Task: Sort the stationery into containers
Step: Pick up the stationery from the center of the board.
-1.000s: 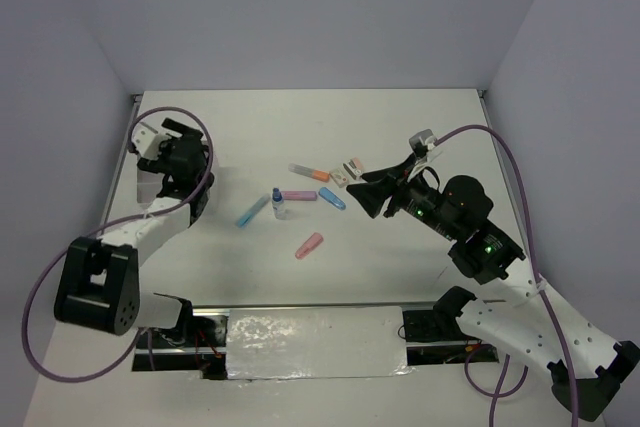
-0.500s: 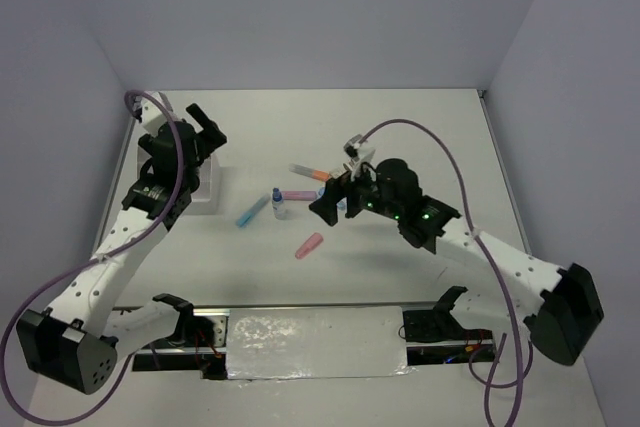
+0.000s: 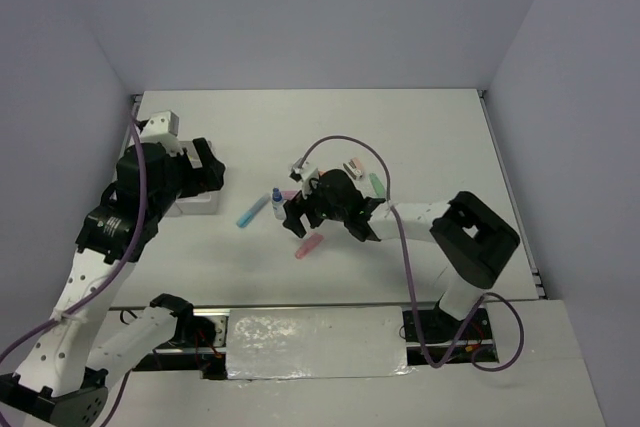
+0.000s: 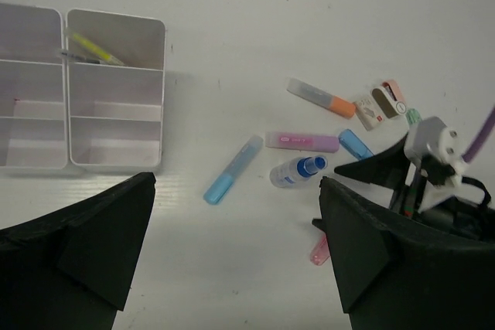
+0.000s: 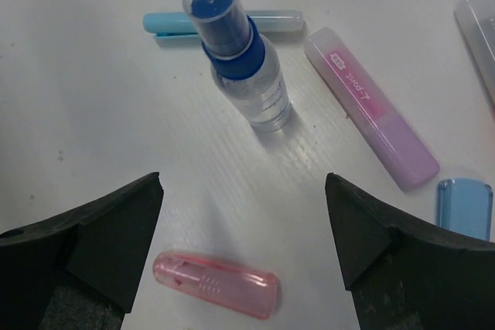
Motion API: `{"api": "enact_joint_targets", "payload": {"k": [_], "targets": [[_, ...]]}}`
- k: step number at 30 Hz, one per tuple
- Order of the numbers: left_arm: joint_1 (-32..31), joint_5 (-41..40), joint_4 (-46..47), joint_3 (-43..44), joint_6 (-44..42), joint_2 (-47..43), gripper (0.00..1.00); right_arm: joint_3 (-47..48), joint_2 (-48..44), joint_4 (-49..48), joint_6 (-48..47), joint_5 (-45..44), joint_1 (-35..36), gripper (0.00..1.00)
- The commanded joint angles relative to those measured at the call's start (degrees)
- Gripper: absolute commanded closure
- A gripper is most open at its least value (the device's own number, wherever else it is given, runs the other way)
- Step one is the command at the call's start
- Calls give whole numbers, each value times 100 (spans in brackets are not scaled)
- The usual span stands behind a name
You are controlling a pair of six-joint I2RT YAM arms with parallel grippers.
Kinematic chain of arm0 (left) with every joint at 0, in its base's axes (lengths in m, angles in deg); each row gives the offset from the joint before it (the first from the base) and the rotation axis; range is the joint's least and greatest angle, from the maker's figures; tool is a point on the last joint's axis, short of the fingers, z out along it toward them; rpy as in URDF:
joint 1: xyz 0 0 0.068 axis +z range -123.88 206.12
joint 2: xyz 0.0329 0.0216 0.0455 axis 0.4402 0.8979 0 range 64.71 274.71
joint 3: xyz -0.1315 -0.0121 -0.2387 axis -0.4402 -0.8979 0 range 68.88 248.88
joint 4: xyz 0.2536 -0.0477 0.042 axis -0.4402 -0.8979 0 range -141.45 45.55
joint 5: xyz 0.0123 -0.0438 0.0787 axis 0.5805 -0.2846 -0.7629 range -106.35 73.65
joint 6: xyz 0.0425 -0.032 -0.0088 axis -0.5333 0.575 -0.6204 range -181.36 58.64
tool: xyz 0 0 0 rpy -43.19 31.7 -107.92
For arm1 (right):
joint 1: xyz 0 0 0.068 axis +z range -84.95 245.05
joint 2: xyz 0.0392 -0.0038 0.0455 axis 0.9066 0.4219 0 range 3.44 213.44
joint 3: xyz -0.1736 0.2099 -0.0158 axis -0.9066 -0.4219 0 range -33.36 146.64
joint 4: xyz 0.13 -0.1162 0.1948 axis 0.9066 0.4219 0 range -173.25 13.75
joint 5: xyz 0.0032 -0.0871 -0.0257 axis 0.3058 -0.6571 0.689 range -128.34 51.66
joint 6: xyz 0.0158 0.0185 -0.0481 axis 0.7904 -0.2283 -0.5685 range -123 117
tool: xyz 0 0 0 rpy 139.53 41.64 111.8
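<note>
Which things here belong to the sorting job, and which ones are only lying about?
Job: organizer, yellow pen, blue marker, pink marker, orange-tipped marker, bottle, erasers, small pink piece.
Lying about: purple cable, silver strip.

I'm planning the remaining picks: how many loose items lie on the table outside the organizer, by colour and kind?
Blue markers: 2
Pink markers: 2
Green marker: 1
Orange-tipped marker: 1
Erasers: 2
Blue-capped bottle: 1
Total: 9
</note>
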Motion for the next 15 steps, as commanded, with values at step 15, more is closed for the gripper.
{"api": "enact_joint_targets", "payload": {"k": [15], "targets": [[-11, 851, 138, -435, -789, -173, 1, 1135, 1463, -1185, -107, 71, 24, 22]]}}
